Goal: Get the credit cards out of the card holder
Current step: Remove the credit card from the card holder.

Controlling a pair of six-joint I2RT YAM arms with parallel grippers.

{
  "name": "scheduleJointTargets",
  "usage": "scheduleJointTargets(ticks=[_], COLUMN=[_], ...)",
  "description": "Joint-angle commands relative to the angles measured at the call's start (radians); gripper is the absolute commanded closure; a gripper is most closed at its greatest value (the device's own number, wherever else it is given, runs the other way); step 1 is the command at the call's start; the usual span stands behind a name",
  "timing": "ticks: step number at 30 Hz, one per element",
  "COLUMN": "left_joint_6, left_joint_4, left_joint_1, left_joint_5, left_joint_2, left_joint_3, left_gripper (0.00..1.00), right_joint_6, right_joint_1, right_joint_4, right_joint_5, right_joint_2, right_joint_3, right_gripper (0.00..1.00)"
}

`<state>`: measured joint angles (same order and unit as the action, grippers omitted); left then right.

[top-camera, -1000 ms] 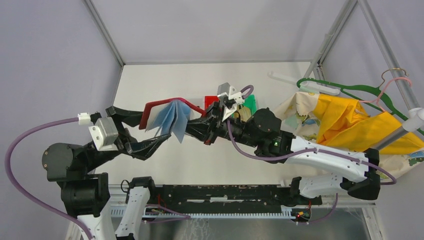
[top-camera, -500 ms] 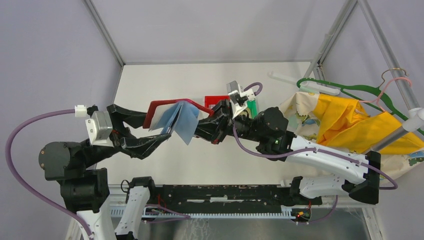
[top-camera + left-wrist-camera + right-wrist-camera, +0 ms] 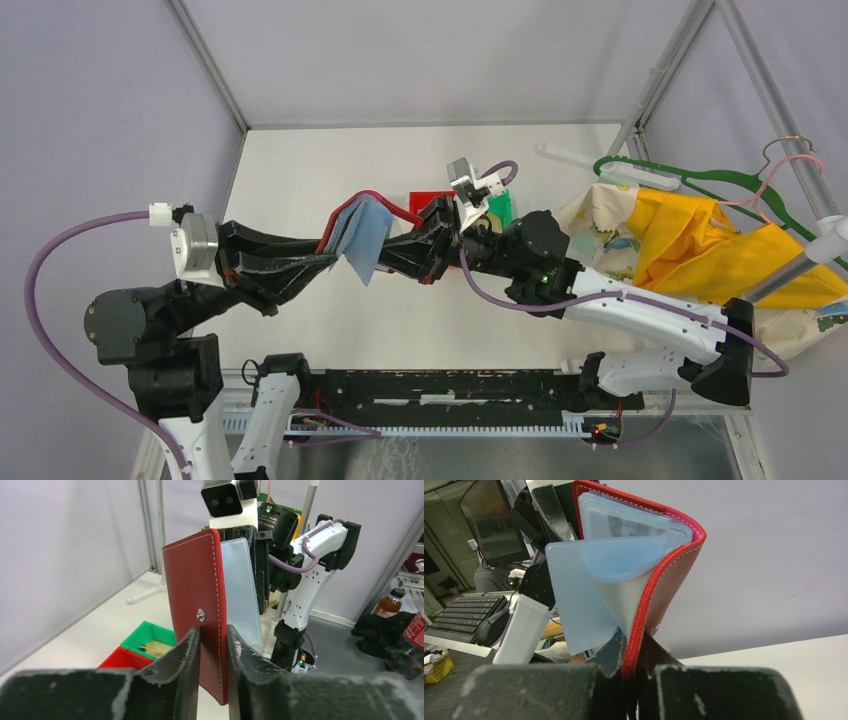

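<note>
1. Top external view: the card holder (image 3: 360,228) hangs above the middle of the bench (image 3: 290,160), folded tighter than a moment ago.
2. The left end effector (image 3: 212,645) has just closed onto its red cover; the right end effector (image 3: 631,667) stays clamped on the other edge.
3. Both sides look secured, so the leaves can probably be spread; no credit cards are out yet.

One red card holder (image 3: 192,585), at least two blue leaves (image 3: 574,600) showing. Two grippers: the left gripper (image 3: 214,635) and the right gripper (image 3: 633,652). Two bins on the desk (image 3: 300,160): one red bin (image 3: 428,200), one green bin (image 3: 502,207). One green hanger (image 3: 700,179). One yellow cloth (image 3: 690,240).
</note>
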<state>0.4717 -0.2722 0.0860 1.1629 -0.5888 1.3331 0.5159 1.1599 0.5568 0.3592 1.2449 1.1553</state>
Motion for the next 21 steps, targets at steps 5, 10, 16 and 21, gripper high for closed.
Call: scheduleJointTargets(ticks=[5, 10, 16, 21], left_joint_6=[-0.057, -0.063, -0.118, -0.273], left_joint_4=[0.0, -0.01, -0.027, -0.093], left_joint_1=[0.009, 0.008, 0.009, 0.009], left_joint_5=[-0.134, -0.134, -0.157, -0.242], left_joint_2=[0.003, 0.004, 0.013, 0.025], left_joint_3=[0.027, 0.053, 0.065, 0.079], left_gripper=[0.87, 0.91, 0.98, 0.98], right_joint_6=[0.023, 0.031, 0.035, 0.013], right_joint_1=[0.013, 0.012, 0.002, -0.017], right_joint_4=[0.114, 0.126, 0.088, 0.024], right_joint_5=[0.089, 0.089, 0.061, 0.028], right_joint_2=[-0.038, -0.042, -0.06, -0.125], right_joint_3=[0.015, 0.005, -0.003, -0.046], right_gripper=[1.0, 1.0, 0.78, 0.29])
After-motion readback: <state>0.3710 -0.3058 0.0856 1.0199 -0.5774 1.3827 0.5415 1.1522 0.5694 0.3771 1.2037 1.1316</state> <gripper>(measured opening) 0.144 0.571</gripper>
